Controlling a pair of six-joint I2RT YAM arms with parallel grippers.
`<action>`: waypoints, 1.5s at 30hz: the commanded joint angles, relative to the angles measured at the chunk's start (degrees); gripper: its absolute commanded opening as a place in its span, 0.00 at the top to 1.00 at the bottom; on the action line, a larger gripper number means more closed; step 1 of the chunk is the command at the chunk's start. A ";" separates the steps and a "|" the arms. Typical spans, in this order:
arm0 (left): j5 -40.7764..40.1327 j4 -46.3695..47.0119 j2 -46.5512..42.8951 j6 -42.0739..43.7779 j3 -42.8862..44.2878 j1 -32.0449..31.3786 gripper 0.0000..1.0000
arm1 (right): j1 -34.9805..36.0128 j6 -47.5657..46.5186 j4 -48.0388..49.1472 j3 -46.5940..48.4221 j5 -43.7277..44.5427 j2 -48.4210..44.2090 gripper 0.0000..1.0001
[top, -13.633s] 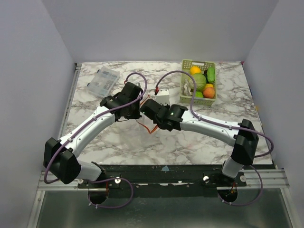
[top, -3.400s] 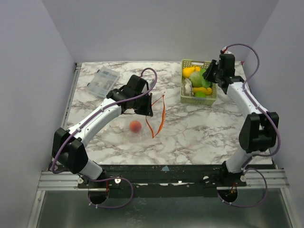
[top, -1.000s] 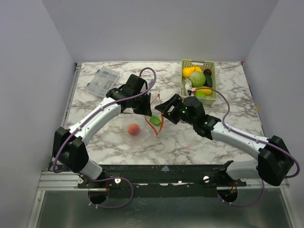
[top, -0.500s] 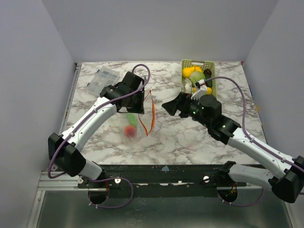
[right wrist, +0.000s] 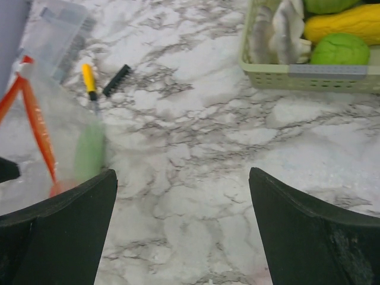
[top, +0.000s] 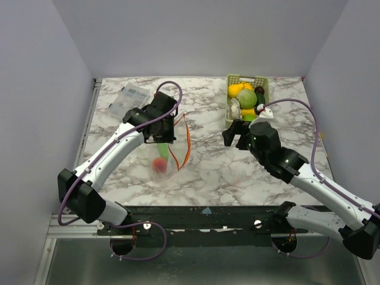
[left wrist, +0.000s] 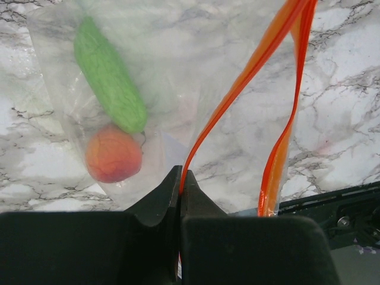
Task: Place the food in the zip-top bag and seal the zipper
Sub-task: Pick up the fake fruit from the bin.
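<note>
The cucumber [left wrist: 110, 74] has been released into the zip-top bag [left wrist: 172, 47], above the red-orange fruit [left wrist: 113, 155]. The bag is hung left of centre from the left gripper [left wrist: 181, 178], pinched on the zipper [left wrist: 237, 89]. The right gripper [right wrist: 181, 175], wide and empty, has been withdrawn toward the basket [top: 247, 78] for the remaining food [top: 247, 97].

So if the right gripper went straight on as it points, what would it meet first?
Probably the bare table, between the zip-top bag and the basket; depth is unclear.
</note>
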 commanded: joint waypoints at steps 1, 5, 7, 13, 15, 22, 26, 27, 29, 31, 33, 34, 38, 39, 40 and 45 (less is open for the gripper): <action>-2.48 1.33 -0.92 0.81 -1.45 0.10 1.00 | -1.74 -3.26 -3.73 3.02 8.09 3.80 0.06; -2.92 2.24 -0.17 4.73 -0.65 0.08 1.00 | -4.99 -3.29 -3.02 5.42 5.92 9.60 0.06; -3.51 2.74 -0.10 6.48 -0.52 -0.03 1.00 | -8.22 -2.75 -3.00 6.93 2.14 13.02 0.06; -2.96 6.28 0.14 10.96 -1.89 -0.10 1.00 | -18.37 -1.53 1.09 8.58 -6.77 20.28 0.06; -1.70 6.40 1.23 11.17 -1.00 -0.18 1.00 | -20.07 -1.66 2.43 10.28 -6.33 23.82 0.06; 5.95 8.09 6.41 13.07 4.91 -0.44 1.00 | -25.64 -3.82 6.76 19.70 -5.85 37.91 0.06; 10.78 9.96 9.24 12.53 7.12 -1.36 1.00 | -29.21 -3.10 5.51 27.21 -4.57 46.45 0.07; 10.68 9.99 9.96 12.76 7.90 -1.46 1.00 | -30.13 -1.83 4.89 29.17 -4.05 47.86 0.08; 9.29 8.70 11.19 13.91 10.11 -1.50 1.00 | -32.01 -0.71 4.38 32.36 -6.04 50.43 0.10; 6.73 6.29 12.23 14.80 12.19 -1.51 1.00 | -32.50 -0.77 5.74 34.78 -7.20 52.37 0.11; 6.45 6.01 12.33 14.74 11.92 -1.48 1.00 | -32.48 -2.44 9.85 36.16 -9.01 53.87 0.13; 7.48 6.85 12.16 14.66 11.15 -1.50 1.00 | -32.47 -2.58 11.21 37.33 -8.58 54.78 0.13; 11.29 7.99 12.80 14.08 9.09 -1.50 1.00 | -32.50 -4.40 12.23 46.84 -6.94 61.49 0.11; 11.80 8.02 12.89 13.95 9.00 -1.46 1.00 | -32.56 -4.56 11.81 50.06 -6.49 64.26 0.10; 12.28 8.17 12.88 13.81 8.85 -1.50 1.00 | -32.61 -5.30 11.33 53.05 -6.63 66.97 0.09; 13.03 8.67 12.32 13.50 8.38 -1.49 1.00 | -32.62 -6.92 7.04 66.49 -6.94 76.38 0.09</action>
